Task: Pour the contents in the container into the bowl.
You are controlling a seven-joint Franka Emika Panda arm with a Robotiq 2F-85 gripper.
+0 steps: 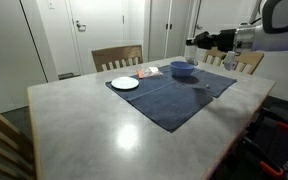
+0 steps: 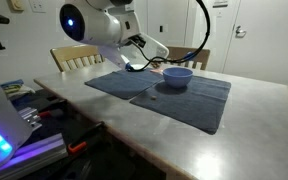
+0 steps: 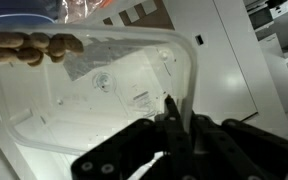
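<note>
Clamping the container point(image 3: 124, 95), end effector point(image 3: 179, 118) hangs near bowl point(image 1: 183, 69)

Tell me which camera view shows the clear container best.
The wrist view: the container fills it, its rim in the end effector, brown pieces at one end. In both exterior views it is too small and clear to make out.

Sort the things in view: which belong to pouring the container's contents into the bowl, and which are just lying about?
For the job:
container, gripped by the gripper
brown pieces inside it
blue bowl

Lying about:
white plate
dark cloth
wooden chairs
</note>
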